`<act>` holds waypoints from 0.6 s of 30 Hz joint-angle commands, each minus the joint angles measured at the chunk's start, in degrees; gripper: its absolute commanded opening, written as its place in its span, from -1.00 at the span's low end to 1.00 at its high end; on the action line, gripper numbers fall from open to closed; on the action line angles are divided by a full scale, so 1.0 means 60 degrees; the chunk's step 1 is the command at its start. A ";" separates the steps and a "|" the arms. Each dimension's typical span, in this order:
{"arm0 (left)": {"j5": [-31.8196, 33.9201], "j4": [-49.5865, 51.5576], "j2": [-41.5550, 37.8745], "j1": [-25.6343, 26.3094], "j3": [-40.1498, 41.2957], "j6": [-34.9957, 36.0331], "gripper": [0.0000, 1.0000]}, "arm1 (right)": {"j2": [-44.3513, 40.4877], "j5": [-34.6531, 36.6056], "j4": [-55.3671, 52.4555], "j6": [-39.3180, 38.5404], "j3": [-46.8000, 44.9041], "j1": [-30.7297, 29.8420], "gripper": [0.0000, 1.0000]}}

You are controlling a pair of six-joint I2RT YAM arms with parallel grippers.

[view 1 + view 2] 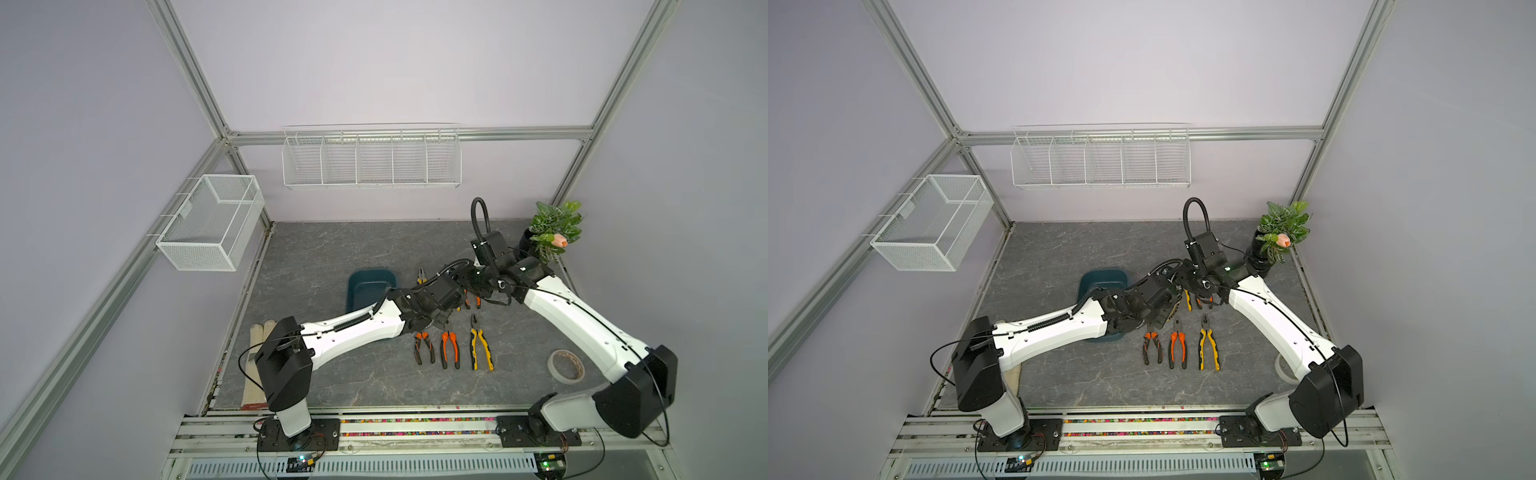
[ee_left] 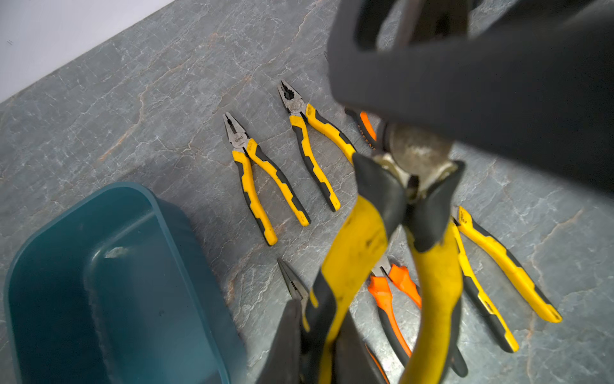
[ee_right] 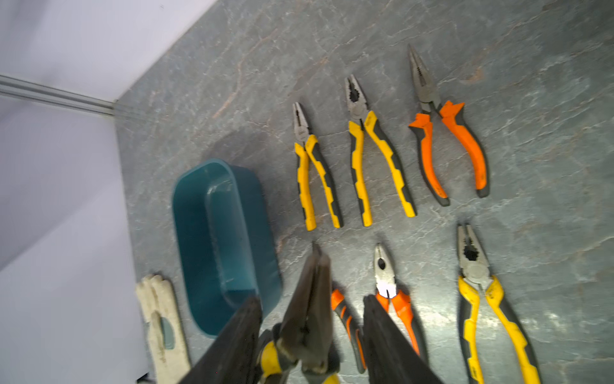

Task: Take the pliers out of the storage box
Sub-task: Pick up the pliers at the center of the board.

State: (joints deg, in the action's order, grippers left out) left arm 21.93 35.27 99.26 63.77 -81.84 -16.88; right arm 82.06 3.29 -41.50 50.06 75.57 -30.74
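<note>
The left gripper (image 2: 319,319) is clamped on one handle of the yellow-and-black-handled pliers (image 2: 358,239), holding them above the grey marbled tabletop (image 1: 324,249). The right gripper (image 3: 312,299) faces it. Its fingers (image 3: 239,332) stand apart on either side of that pair's dark metal nose, with a gap on each side. Taking 12 o'clock as the back wall in a top view, the dark teal plastic storage box (image 1: 368,286) sits at 9 o'clock of the grippers, partly under the left arm (image 1: 353,328). Outside it on the tabletop, the front row of three pliers (image 1: 449,336) lies at 6 o'clock, two orange-handled and one yellow-handled. The back row of three pliers (image 3: 358,173) lies largely hidden under the wrists. A white work glove (image 1: 254,365) lies at 8 o'clock and a tape roll (image 1: 565,365) at 4 o'clock.
</note>
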 commanded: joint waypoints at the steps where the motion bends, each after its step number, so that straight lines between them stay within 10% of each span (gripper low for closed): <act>1: 0.0230 -0.0223 0.0115 0.0144 -0.0426 0.0149 -1.00 | 0.0218 0.0276 0.0000 -0.0258 0.0351 0.0013 -0.06; 11: 0.0242 -0.0195 0.0186 0.0156 -0.0426 0.0159 -1.00 | 0.0180 0.0262 0.0073 -0.0232 0.0303 0.0020 -0.85; 17: 0.0111 -0.0176 0.0151 0.0161 -0.0547 0.0105 -0.99 | 0.0223 0.0067 0.0125 -0.0290 0.0208 0.0037 -0.87; 18: 0.0066 -0.0239 0.0081 0.0153 -0.0497 0.0071 -0.59 | 0.0203 0.0067 0.0101 -0.0355 0.0207 0.0040 -0.87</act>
State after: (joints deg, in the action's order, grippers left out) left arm 22.48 35.31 99.81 63.81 -82.08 -18.06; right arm 83.35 3.73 -41.06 49.63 76.69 -30.41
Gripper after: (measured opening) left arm 0.137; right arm 0.206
